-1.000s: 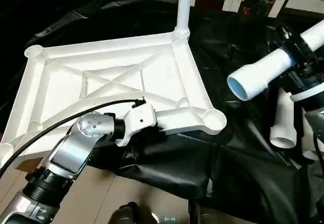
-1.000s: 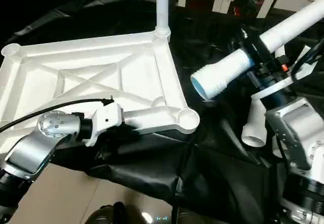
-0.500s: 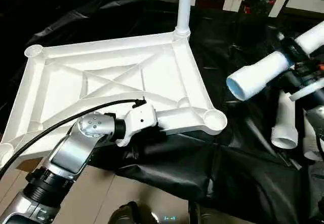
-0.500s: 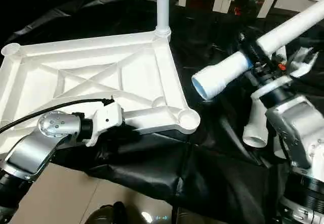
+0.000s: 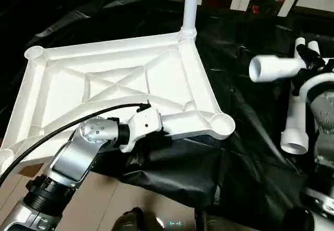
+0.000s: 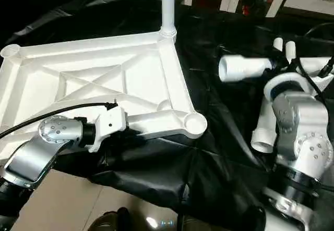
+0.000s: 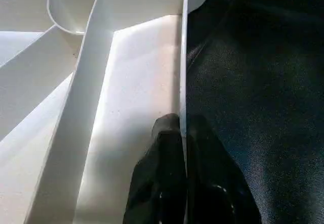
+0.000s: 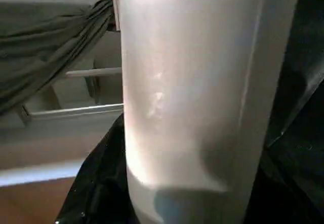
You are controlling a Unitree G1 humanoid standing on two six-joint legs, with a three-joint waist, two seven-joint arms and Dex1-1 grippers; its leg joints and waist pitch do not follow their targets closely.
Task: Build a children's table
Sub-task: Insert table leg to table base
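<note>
- The tabletop lies underside up on the black-draped work table, and everything here is placed from it.
- The left gripper sits at the tabletop's near edge, its black fingers pinched together on the thin rim wall, one finger inside and one outside.
- The right gripper is off the tabletop's right side, clamped round a leg; this leg's long axis runs roughly level, its open end pointing toward the tabletop.
- The empty near-right socket lies left of and below that open end, so the right arm is the nearer one. As I judge it, the leg must be tipped upright before it can drop in.
- One standing leg is already seated in the tabletop's far-right socket; the far-left socket is open.
- Spare legs rest on the cloth to the tabletop's right.
- The plastic is smooth, white and hard; the underside carries X-shaped ribs and round corner cups; the legs are plain tubes, and the cloth is crinkled and glossy.
</note>
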